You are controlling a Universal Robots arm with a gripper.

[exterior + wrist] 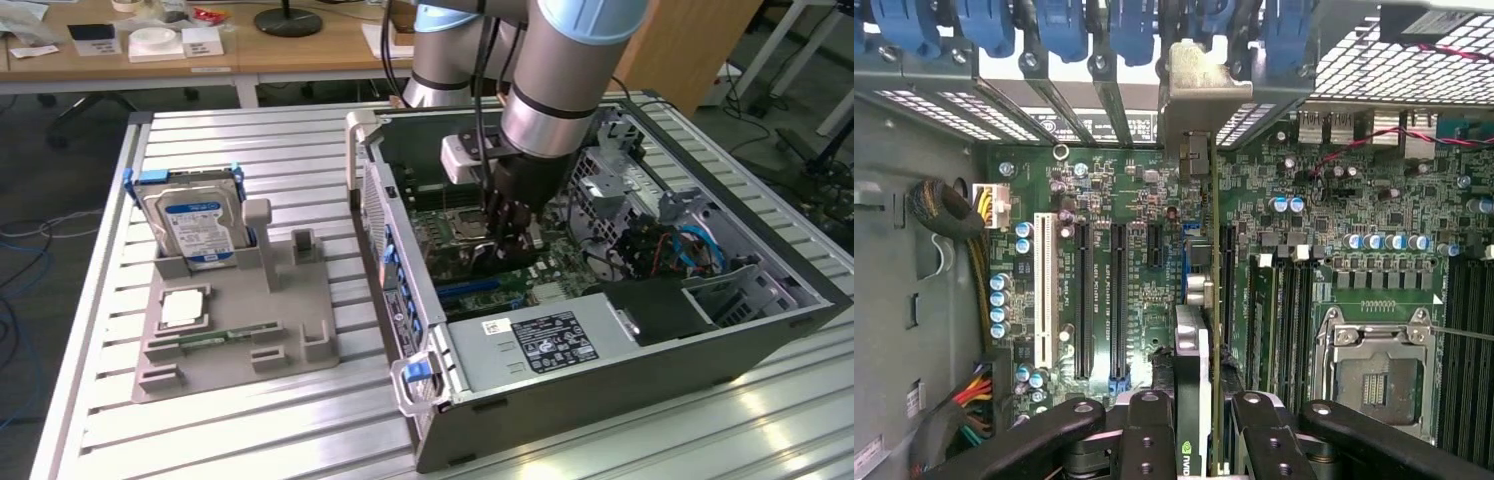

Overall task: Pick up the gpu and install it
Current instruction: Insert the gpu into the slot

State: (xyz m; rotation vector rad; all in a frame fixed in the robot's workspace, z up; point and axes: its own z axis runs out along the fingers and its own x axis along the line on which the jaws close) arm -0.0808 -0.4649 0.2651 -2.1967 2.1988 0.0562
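Case (601, 380) and tray (234, 345) side by side on the counter (200, 440), gpu (1194, 380) inside the case
The tray lies just beside the case, on the exterior view's left. On the tray a hard drive (198, 225) stands upright at the far end, a chip (183, 308) lies nearer, and a memory stick (227, 338) lies nearer still. The arm (561, 80) reaches down into the case from behind. There the fingers (1149, 430) clasp the gpu from both sides; it stands on edge over the motherboard (1124, 180), between the slots (1099, 300) and the socket (1374, 375), its bracket (1204, 95) at the case's rear wall
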